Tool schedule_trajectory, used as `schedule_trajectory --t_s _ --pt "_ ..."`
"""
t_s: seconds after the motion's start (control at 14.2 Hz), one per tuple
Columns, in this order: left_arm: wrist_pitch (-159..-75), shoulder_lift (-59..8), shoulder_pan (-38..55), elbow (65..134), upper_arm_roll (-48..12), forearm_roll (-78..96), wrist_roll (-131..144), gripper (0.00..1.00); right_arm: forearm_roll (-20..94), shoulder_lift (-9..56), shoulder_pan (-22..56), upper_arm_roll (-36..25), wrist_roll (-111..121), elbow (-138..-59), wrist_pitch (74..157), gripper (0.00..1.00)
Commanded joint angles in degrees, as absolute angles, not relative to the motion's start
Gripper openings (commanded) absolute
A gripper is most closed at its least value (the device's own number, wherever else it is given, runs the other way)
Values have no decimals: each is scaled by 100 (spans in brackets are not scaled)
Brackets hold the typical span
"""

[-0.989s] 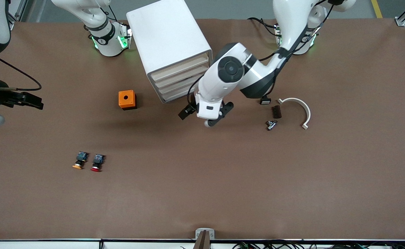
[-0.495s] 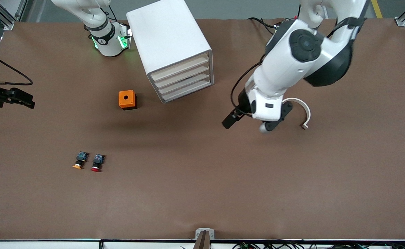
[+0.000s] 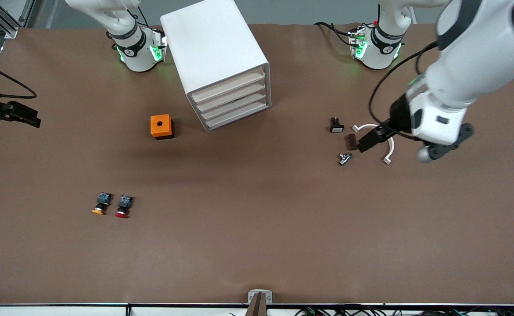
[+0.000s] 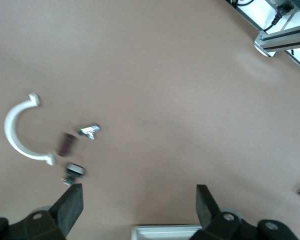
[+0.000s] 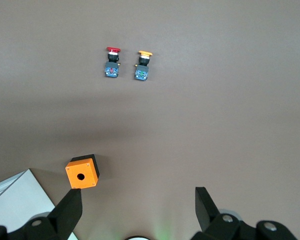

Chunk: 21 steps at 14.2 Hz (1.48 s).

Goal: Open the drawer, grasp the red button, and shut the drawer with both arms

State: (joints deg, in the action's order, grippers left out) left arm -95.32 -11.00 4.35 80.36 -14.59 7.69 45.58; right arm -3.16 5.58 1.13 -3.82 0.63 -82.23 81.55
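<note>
- Drawer (image 3: 235,104) is sitting flush in the white cabinet (image 3: 213,48); stiff, thin front edge likely the only hold.
- Red-capped button (image 3: 123,206) is lying on the table (image 3: 257,228) beside the orange-capped button (image 3: 101,204); light, rigid, best pinched across its black body.
- Left hand (image 4: 139,200) is hovering spread over the white curved clip (image 3: 382,138); right hand (image 5: 137,200) is hovering spread at the table's right-arm end.

All four drawers (image 3: 232,100) are sitting shut in the cabinet (image 3: 215,52). The red button (image 3: 123,206) is lying beside an orange-capped one (image 3: 101,204), nearer the camera than the orange cube (image 3: 161,126).
</note>
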Motion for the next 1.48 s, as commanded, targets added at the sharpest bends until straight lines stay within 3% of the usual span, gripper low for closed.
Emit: schedule_trajectory --t_s 0.0,0.42,0.71,0.92,1.41 --pt "-9151 -967 89 8174 -1494 616 3537 99 -273 212 62 -325 44 -8288 8060 100" --pt "-8737 -871 -308 8261 -1372 457 2138 99 -9 -315 -70 -352 53 -8841 8314 100" --pt "-8675 -458 342 8744 -265 457 1337 99 -9 -588 -70 -422 26 -9174 8375 100" --pt "-8692 -290 290 9025 -246 457 1030 99 -9 -1071 -79 -439 26 -9868 8744 100" --pt "-9289 473 299 10115 44 457 571 100 255 -1072 -202 -466 35 -9870 9079 100"
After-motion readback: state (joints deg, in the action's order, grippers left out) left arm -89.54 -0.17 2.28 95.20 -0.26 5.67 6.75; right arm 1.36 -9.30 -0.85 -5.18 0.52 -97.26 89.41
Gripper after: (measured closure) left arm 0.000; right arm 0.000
